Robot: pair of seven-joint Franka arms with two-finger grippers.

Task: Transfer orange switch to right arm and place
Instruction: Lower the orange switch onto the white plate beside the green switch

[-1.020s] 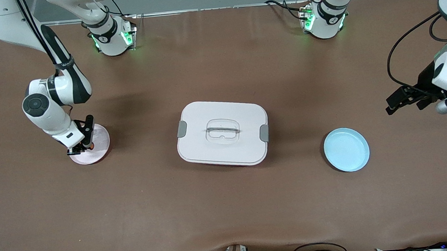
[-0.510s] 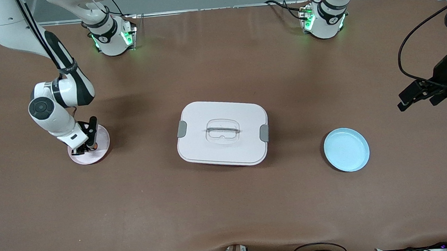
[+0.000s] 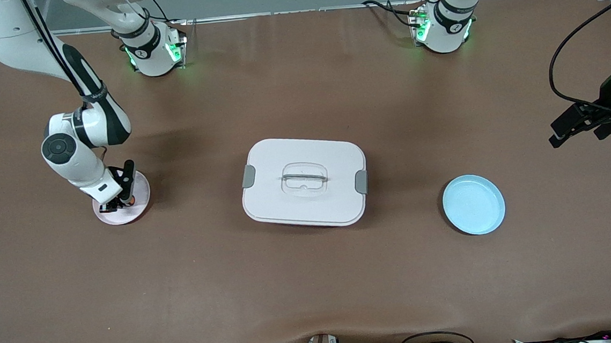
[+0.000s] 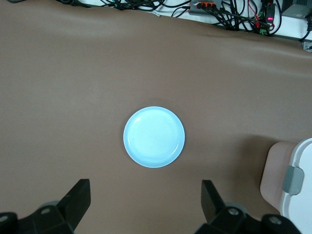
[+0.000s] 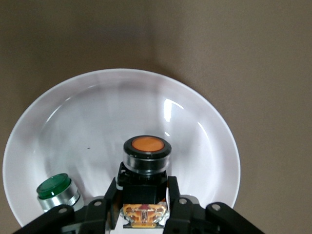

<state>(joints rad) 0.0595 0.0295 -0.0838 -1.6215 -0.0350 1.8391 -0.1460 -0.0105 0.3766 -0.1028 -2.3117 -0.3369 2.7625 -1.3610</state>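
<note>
Front view: right gripper down in pink plate; left gripper waits above table, white box mid-table
Left wrist view: fingers spread wide over blue plate
Right wrist view: fingers opening around orange switch over plate, beside green button

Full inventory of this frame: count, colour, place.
Orange switch: 1, black body, orange cap, on the pink plate.
Green button: 1, green cap, silver rim, on the pink plate beside the switch.
Pink plate: 1, toward the right arm's end.
Box: 1, white, grey clips, lid on, mid-table.
Blue plate: 1, light blue, toward the left arm's end.
Right tool: opening around the switch, over the pink plate.
Left tool: open, waiting above bare table.
</note>
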